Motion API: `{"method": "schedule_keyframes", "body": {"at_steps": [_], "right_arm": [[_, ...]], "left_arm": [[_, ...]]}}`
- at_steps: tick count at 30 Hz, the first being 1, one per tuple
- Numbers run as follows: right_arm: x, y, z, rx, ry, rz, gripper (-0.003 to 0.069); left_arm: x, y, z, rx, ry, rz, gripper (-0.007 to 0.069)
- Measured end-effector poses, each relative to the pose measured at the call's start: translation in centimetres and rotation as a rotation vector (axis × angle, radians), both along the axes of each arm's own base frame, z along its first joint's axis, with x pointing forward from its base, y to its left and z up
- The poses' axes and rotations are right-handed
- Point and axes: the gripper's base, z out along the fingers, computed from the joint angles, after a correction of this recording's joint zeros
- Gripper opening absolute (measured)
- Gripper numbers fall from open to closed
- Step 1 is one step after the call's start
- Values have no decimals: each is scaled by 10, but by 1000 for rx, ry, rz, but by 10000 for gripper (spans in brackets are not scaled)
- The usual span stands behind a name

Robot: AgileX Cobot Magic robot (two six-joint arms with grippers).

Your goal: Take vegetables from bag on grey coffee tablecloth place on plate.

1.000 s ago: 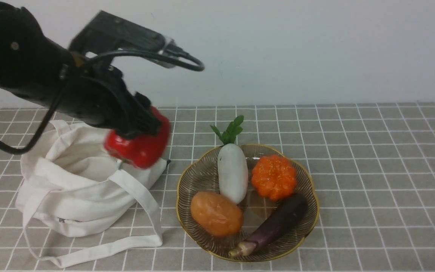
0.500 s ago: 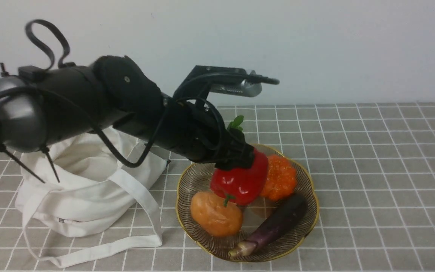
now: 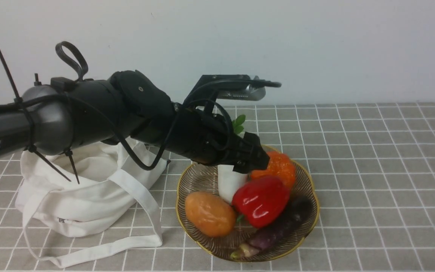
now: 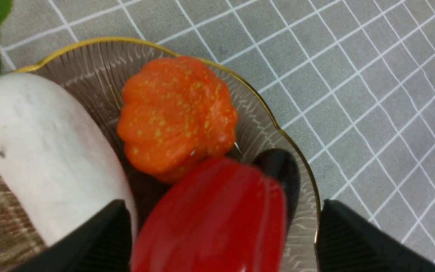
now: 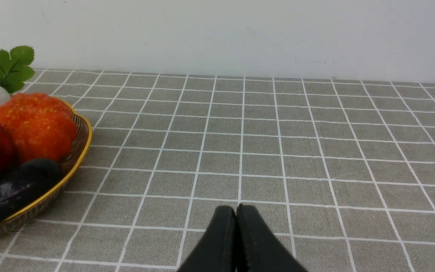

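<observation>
The red bell pepper lies in the plate, leaning on the purple eggplant between the potato and the pumpkin. My left gripper hovers just above it, open and empty. In the left wrist view the jaws stand wide apart around the pepper, and the gripper has clear space on one side. The off-white bag lies slumped left of the plate on the checked tablecloth. My right gripper is shut and empty, low over bare cloth right of the plate.
The plate also holds a white radish with green leaves, a bumpy orange pumpkin and a tan-orange potato. The bag's straps trail toward the front edge. A white wall stands behind the table.
My left arm carried the pepper from above the bag to over the plate, then opened. The pepper dropped onto the eggplant and the potato shifted slightly left.
</observation>
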Motion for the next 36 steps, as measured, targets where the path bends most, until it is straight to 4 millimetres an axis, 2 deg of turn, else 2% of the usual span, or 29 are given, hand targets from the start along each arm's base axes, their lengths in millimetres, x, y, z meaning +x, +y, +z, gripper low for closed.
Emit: {"method": "schedule_keyframes", "body": {"at_steps": [3,4,5,6,7,8,9,11,12,13,14,15,16,17,19,20,21,22,23,24,29,31,32,33,36], "right_arm": [[0,0,0,0,0,0,-19],[0,0,0,0,0,0,-19],[0,0,0,0,0,0,-19],[0,0,0,0,0,0,-19],[0,0,0,0,0,0,-19],[0,0,0,0,0,0,-19],[0,0,0,0,0,0,-19],[0,0,0,0,0,0,-19],[0,0,0,0,0,0,-19],[0,0,0,0,0,0,-19],[0,0,0,0,0,0,-19],[0,0,0,0,0,0,-19],[0,0,0,0,0,0,-19],[0,0,0,0,0,0,-19],[0,0,0,0,0,0,-19],[0,0,0,0,0,0,-19],[0,0,0,0,0,0,-19],[0,0,0,0,0,0,-19],[0,0,0,0,0,0,-19],[0,0,0,0,0,0,-19],[0,0,0,0,0,0,-19],[0,0,0,0,0,0,-19],[0,0,0,0,0,0,-19],[0,0,0,0,0,0,-19],[0,0,0,0,0,0,-19]], "left_arm": [[-1,1,6,-3,-18,-5,590],[-3,4,14,-11,-39,-3,556],[-6,8,25,-19,-67,0,491],[-7,10,30,-24,-78,0,479],[-14,18,51,-25,-143,-2,351],[-15,19,54,-29,-151,0,351],[-27,31,81,-20,-240,-13,189],[-35,37,96,-8,-290,-26,112],[-49,47,116,18,-359,-44,43],[-65,56,134,22,-410,-48,17],[-67,57,137,23,-416,-48,15],[-86,68,155,28,-453,-38,0],[-88,69,158,25,-462,-37,0],[-111,82,176,28,-497,-14,-5],[-133,96,193,32,-541,18,-5],[-136,98,194,32,-546,22,-5],[-158,111,208,28,-592,59,-5],[-157,112,208,31,-589,62,-5],[-176,124,218,31,-628,103,-5],[-178,125,219,24,-628,108,-5],[-220,150,231,-3,-645,184,-5],[-227,153,231,-1,-635,181,-5],[-240,159,231,-1,-634,177,-5],[-240,159,231,1,-632,176,-5],[-258,168,235,-12,-679,176,-5]]}}
